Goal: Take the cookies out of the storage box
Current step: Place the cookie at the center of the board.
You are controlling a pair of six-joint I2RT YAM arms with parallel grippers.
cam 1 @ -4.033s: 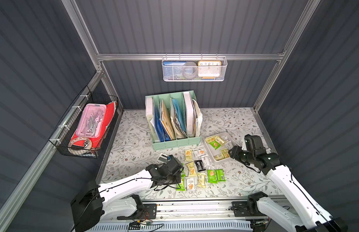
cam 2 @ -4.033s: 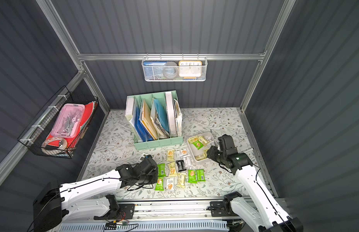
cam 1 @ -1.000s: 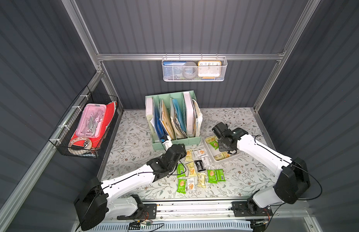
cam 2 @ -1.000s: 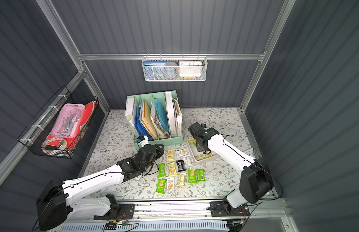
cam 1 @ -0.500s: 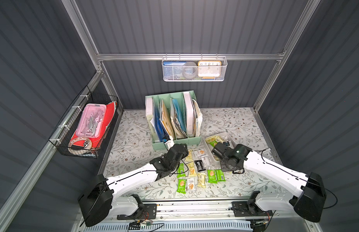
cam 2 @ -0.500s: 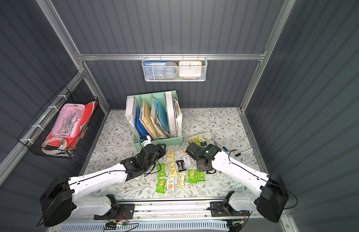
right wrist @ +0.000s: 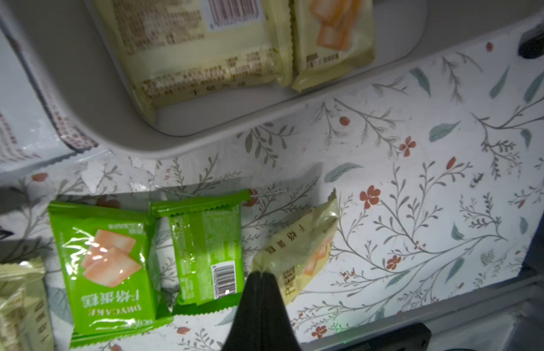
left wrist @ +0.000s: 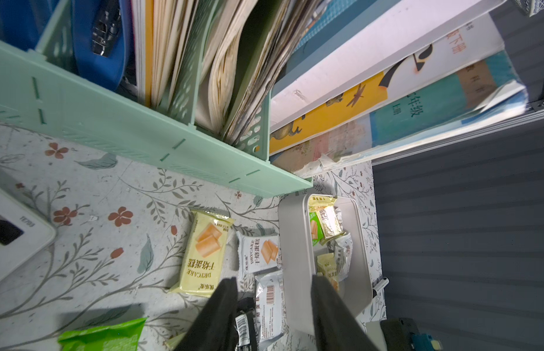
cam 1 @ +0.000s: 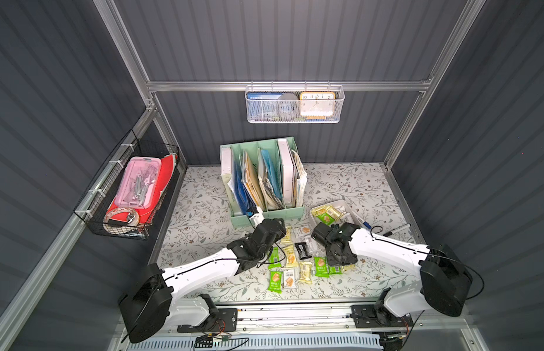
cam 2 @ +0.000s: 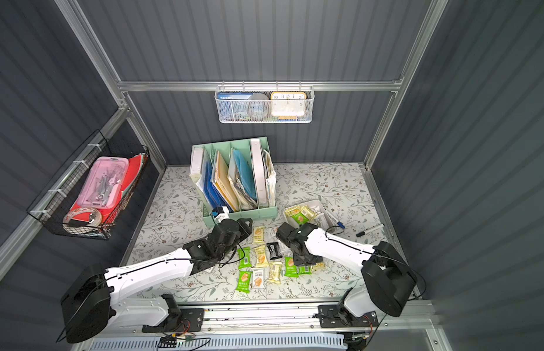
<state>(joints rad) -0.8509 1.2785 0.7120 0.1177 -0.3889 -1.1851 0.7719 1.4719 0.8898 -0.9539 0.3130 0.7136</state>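
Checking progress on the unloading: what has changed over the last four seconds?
The right gripper swung from beside the storage box to over it, then came out toward the robot's base, jaws shut on a pale yellow cookie packet, beside the green packets. The left gripper advanced toward the file organiser, jaws open. Box, organiser and packets already out stayed put.

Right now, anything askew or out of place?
The pale yellow cookie packet is crumpled and tilted, pinched by a corner in the shut right gripper, unlike the flat green packets. A marker pen lies loose near the storage box.
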